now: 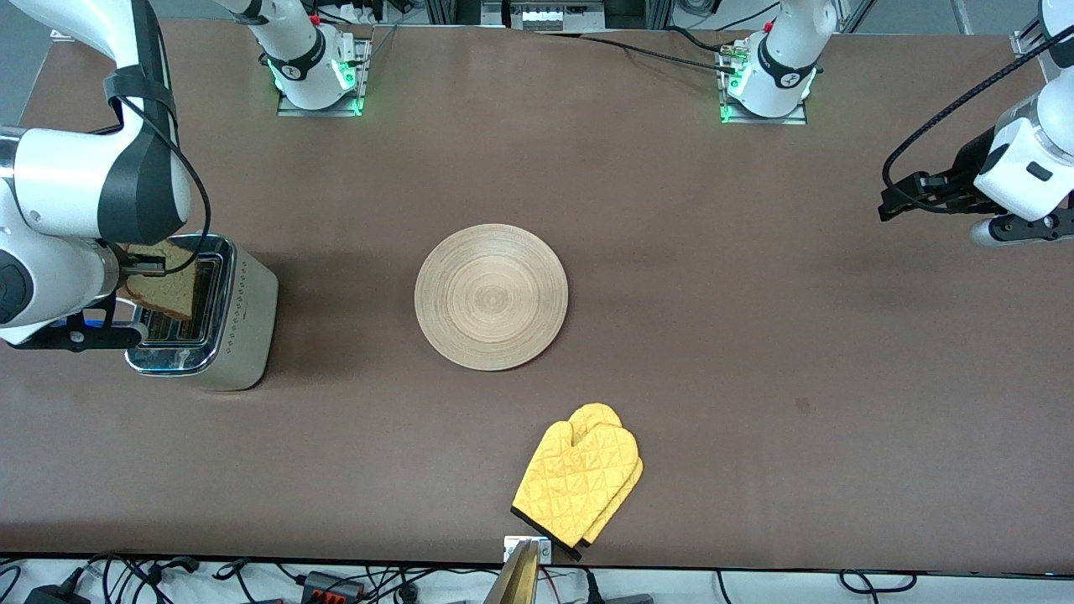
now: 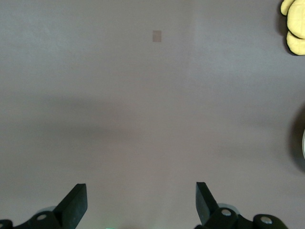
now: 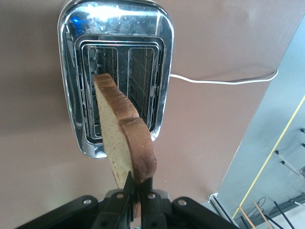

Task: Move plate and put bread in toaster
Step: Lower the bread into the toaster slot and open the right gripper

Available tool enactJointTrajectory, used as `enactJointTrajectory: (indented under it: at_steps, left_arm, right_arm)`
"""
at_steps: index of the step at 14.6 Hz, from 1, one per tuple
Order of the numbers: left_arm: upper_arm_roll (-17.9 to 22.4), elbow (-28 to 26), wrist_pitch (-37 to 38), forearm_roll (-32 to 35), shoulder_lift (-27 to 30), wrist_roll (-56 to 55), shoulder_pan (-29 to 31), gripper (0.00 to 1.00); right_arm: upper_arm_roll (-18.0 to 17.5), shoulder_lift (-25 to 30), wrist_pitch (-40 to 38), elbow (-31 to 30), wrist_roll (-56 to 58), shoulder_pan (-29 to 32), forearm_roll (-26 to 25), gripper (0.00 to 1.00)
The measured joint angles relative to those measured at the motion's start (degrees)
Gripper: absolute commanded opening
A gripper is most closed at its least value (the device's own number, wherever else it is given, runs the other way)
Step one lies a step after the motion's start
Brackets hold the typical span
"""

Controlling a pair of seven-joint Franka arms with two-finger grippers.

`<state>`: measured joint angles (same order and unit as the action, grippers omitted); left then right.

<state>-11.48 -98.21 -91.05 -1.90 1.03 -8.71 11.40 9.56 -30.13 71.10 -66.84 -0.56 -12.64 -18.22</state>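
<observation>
currently at the insertion step. front view: right gripper (image 1: 155, 267) at far left of frame, clamped on the bread (image 1: 166, 281), slice held on edge and tilted over the toaster (image 1: 220, 323). toaster at left-centre of frame, chrome top up, slots open to view. plate (image 1: 491, 296) at frame centre, flat on the table (image 1: 755, 352), bare, well apart from toaster. yellow oven mitt (image 1: 579, 480) at lower centre, nearer the camera than the plate. left gripper (image 1: 899, 198) at right edge of frame, hanging over bare table, arm waiting.

left wrist view: fingers (image 2: 75, 205) spread wide apart at bottom of frame, nothing between them. only table surface ahead; mitt edge at upper right corner of frame.

right wrist view: fingers pinched together on the crust end of the bread (image 3: 125, 138) at bottom centre. slice standing above the toaster (image 3: 114, 71), lower corner over the slot region but skewed to the slot lines. white cord (image 3: 224, 80) trailing off to the right of frame.

judged: plate move looks done; bread not yet seated. next move calls for squaring the slice to one slot, lowering straight, then releasing. risk: crust catching on the chrome rim.
</observation>
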Motion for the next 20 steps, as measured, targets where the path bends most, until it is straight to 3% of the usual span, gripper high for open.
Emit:
enactJointTrajectory:
  at_steps: [19, 20]
  left_arm:
    - [-0.53, 0.57, 1.03, 0.03, -0.07, 0.25, 1.44, 1.0]
    - [-0.54, 0.57, 1.03, 0.03, -0.07, 0.27, 1.44, 1.0]
  right_arm:
    - [0.0, -1.82, 4.84, -3.37, -0.67, -0.23, -0.8, 0.0]
    - [0.0, -1.84, 5.19, -3.69, -0.7, -0.24, -0.8, 0.21]
